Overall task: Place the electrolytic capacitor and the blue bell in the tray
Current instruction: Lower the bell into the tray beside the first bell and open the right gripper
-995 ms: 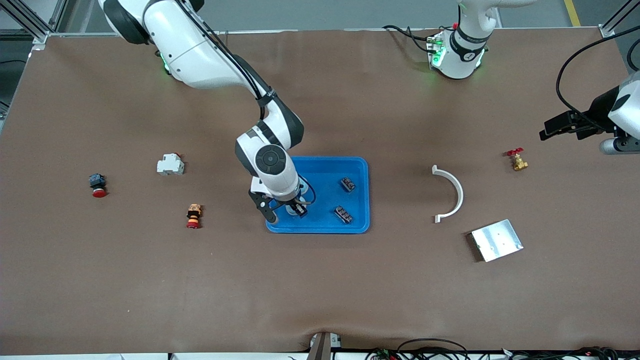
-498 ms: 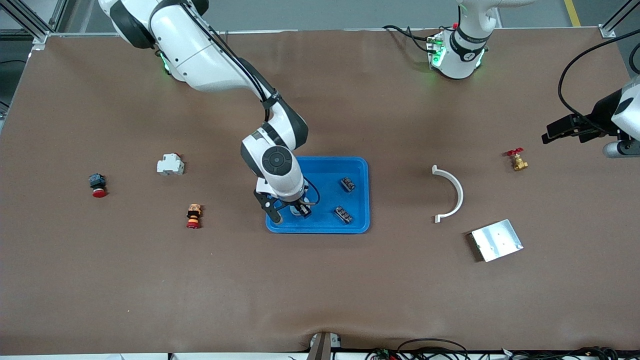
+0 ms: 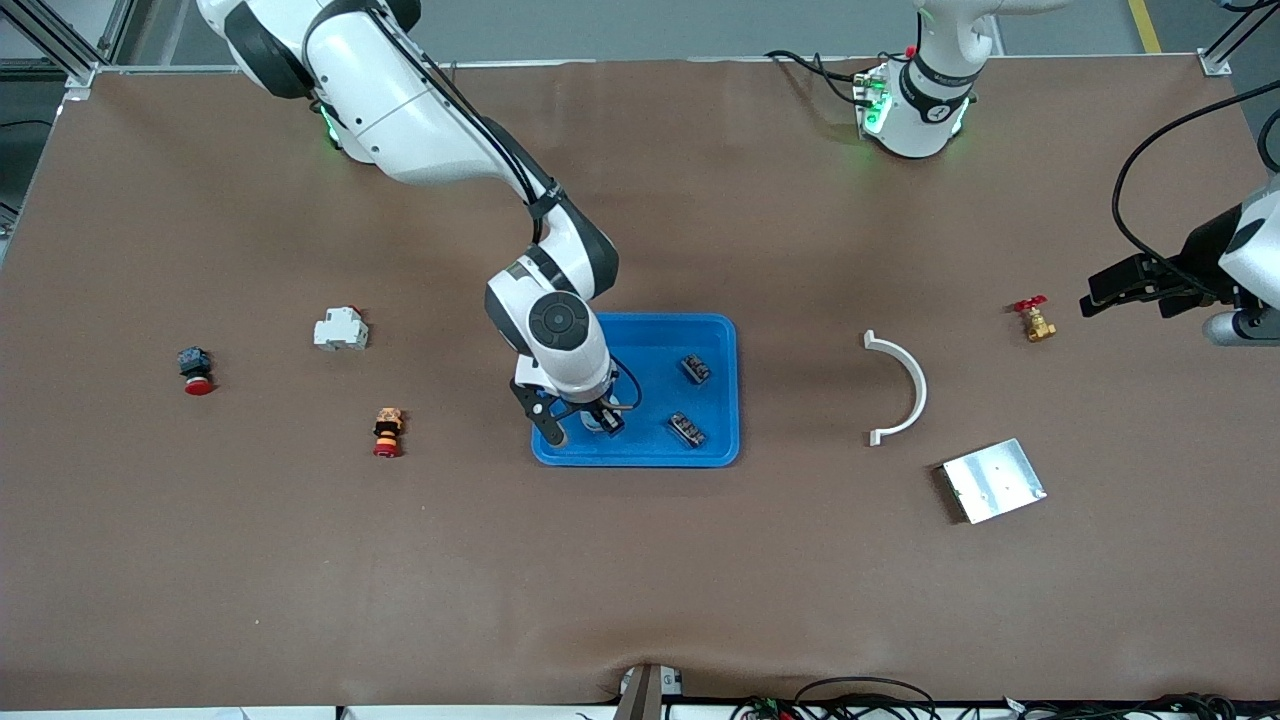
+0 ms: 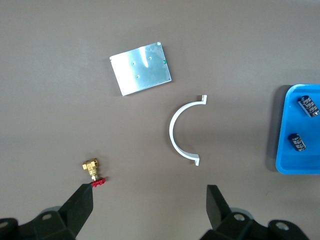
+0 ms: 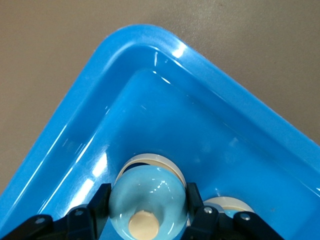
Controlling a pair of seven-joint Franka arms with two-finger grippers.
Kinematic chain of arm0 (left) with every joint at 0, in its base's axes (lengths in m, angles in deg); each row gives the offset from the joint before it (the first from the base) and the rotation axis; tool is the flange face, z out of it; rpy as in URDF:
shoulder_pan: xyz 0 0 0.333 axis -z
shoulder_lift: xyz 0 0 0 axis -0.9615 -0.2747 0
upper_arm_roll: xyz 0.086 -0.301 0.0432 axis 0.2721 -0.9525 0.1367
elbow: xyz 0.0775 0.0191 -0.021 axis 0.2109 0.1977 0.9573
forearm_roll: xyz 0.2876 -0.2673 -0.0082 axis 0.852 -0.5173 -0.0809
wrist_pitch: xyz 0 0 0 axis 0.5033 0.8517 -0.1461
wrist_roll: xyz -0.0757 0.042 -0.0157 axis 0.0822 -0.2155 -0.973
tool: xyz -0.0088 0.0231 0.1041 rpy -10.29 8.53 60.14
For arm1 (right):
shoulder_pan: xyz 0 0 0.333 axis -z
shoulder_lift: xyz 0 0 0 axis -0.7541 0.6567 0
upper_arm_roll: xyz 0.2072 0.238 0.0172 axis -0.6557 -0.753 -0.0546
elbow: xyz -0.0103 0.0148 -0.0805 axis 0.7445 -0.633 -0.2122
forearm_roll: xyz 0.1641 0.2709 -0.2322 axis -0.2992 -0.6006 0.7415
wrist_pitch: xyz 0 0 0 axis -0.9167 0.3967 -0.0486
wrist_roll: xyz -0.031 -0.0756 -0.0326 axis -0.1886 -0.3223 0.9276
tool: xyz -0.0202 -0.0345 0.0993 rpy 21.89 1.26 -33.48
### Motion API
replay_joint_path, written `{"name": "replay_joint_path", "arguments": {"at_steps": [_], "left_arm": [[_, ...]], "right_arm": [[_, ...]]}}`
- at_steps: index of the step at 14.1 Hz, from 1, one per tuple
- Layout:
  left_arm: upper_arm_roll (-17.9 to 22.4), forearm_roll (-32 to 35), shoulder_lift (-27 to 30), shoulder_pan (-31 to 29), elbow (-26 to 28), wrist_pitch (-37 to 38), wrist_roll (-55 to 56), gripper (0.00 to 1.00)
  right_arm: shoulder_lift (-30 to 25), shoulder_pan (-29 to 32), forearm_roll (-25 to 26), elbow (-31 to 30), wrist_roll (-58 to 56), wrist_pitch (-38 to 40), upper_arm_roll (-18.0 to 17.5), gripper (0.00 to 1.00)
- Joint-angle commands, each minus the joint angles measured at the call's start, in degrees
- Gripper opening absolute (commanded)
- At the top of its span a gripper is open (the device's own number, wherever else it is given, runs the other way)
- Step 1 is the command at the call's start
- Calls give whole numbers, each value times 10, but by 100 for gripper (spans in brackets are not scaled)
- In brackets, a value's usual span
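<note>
The blue tray (image 3: 640,455) lies mid-table. My right gripper (image 3: 585,425) is down inside its corner toward the right arm's end, shut on the pale blue bell (image 3: 600,421). In the right wrist view the bell (image 5: 147,200) sits between both black fingers (image 5: 100,202), low over the tray's floor, near the rim (image 5: 150,40). Two dark capacitors (image 3: 696,369) (image 3: 687,429) lie in the tray toward the left arm's end; they also show in the left wrist view (image 4: 307,106) (image 4: 298,142). My left gripper (image 3: 1105,285) hangs open and empty over bare table beside the brass valve (image 3: 1035,320).
A white half-ring (image 3: 900,385) and a silver metal plate (image 3: 993,480) lie between the tray and the left arm's end. A white breaker (image 3: 340,329), a red push button (image 3: 195,371) and an orange-red button (image 3: 386,432) lie toward the right arm's end.
My right gripper has carried the bell a little way into the tray's corner and lower. The left arm has shifted slightly.
</note>
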Motion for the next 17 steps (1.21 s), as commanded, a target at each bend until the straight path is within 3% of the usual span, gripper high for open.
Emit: {"name": "replay_joint_path", "arguments": {"at_steps": [1, 4, 5, 6, 8, 10, 15, 17], "left_arm": [[-3, 11, 3, -3, -15, 15, 4, 100], [-5, 11, 23, -3, -11, 26, 18, 100], [-13, 12, 31, -3, -8, 26, 42, 100], [-21, 14, 39, -5, -3, 26, 57, 100], [-36, 25, 48, -6, 9, 32, 64, 100], [-39, 27, 82, -12, 47, 28, 49, 100], [-38, 24, 86, -20, 44, 28, 37, 100], [-38, 24, 82, -19, 39, 27, 43, 100]], "right_arm": [[10, -11, 21, 19, 15, 7, 12, 0], [9, -11, 21, 19, 15, 7, 12, 0], [9, -11, 21, 19, 15, 7, 12, 8], [9, -11, 21, 19, 16, 7, 11, 51], [9, -13, 21, 19, 18, 6, 12, 100], [10, -15, 23, 19, 22, 5, 12, 100], [6, -10, 23, 21, 16, 12, 12, 100], [5, -3, 24, 43, 11, 58, 12, 100]]}}
